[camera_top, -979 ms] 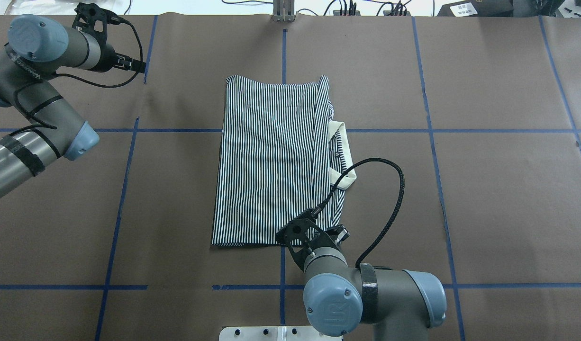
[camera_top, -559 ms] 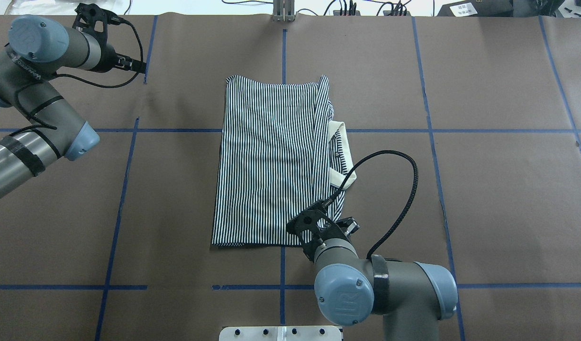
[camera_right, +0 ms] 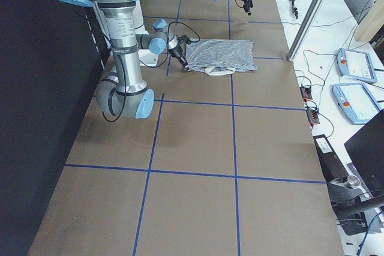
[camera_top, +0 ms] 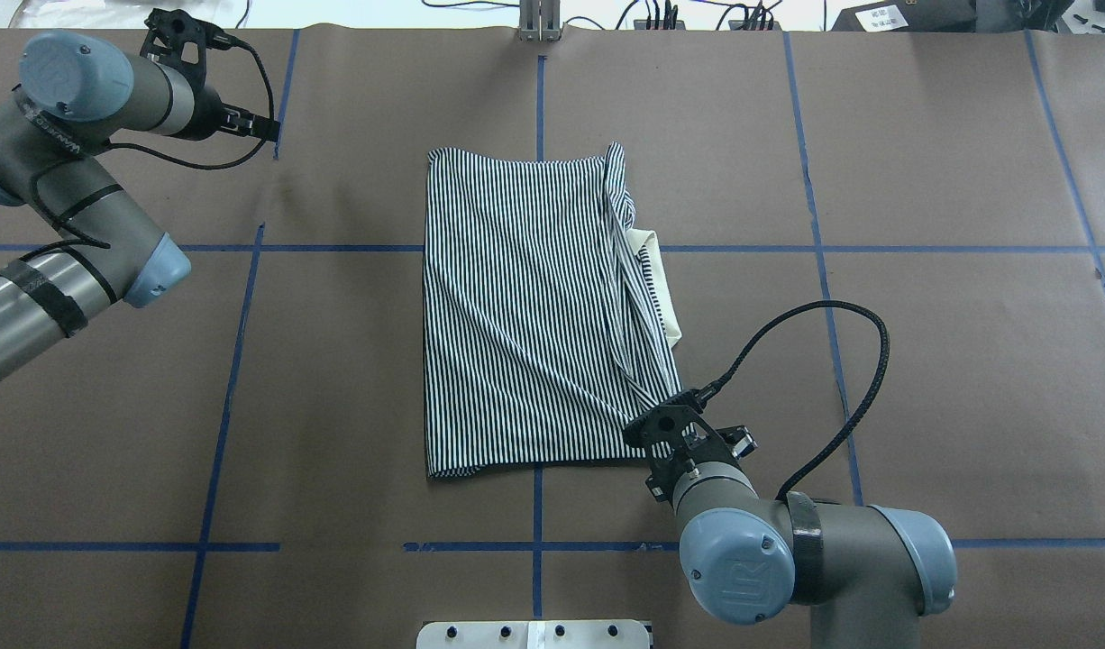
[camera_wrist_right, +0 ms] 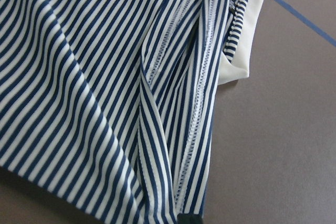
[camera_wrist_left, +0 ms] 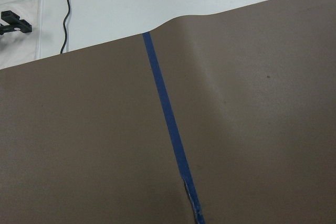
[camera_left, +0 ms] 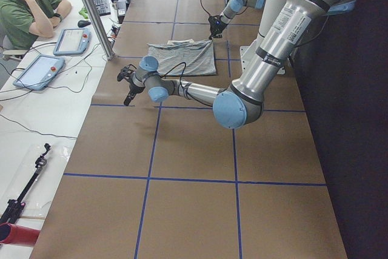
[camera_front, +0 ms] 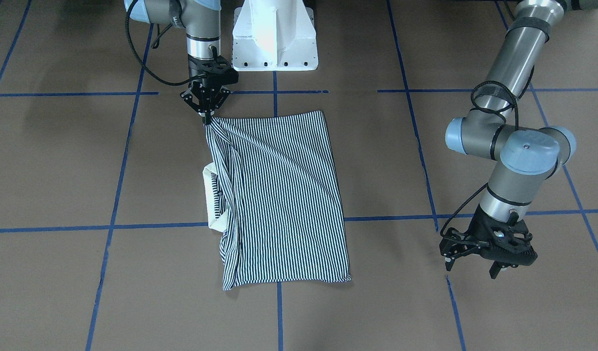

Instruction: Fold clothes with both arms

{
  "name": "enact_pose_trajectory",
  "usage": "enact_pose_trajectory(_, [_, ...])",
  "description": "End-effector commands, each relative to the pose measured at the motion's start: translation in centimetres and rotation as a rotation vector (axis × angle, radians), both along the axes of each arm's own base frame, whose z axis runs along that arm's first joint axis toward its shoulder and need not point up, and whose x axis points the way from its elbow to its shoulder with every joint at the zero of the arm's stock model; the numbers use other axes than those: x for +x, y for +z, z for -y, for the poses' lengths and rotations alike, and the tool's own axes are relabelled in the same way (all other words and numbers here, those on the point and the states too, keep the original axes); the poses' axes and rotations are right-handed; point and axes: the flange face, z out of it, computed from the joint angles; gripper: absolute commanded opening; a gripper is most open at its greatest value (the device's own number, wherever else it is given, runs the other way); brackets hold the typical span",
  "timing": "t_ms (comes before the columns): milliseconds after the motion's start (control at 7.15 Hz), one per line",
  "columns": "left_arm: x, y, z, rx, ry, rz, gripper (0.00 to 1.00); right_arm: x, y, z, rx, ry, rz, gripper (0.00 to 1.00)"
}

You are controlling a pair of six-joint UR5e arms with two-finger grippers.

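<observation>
Though mostly flat, polo shirt [camera_top: 516, 306] diagonally creased

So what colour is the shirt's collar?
Cream collar, clearest in the right wrist view.

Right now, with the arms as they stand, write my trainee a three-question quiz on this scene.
1. True or false: the fingers of the grey tubular left arm hang open over the bare brown paper-covered table, apart from the navy-and-white striped polo shirt.
2. Which arm's fingers pinch a corner of the shirt? A) left arm B) grey tubular right arm C) both
3. Fill in: the shirt's cream collar pokes out on the robot's ____ side.
Key: 1 true; 2 B; 3 right.
</observation>
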Motion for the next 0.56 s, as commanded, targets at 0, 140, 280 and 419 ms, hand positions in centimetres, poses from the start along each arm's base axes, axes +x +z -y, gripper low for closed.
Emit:
enact_pose_trajectory(0, [0.1, -0.1, 0.0, 0.001, 0.002, -0.001, 1.00, -0.8, 1.1, -1.4, -0.076, 0.066, 0.035, 0.54])
enact_pose_trajectory(140, [0.0, -0.1, 0.0, -0.004, -0.004, -0.005, 1.00, -0.7, 0.6, -1.4, -0.096, 0.094, 0.063, 1.00])
enact_pose_trajectory(280, [0.1, -0.1, 0.0, -0.005, -0.003, -0.006, 1.00, -0.5, -0.4, -1.5, -0.095, 0.089, 0.085, 1.00])
enact_pose_trajectory(419, [0.2, 0.0, -0.1, -0.006, -0.002, -0.005, 1.00, 0.6, -1.1, 0.9, -0.124, 0.102, 0.101, 1.00])
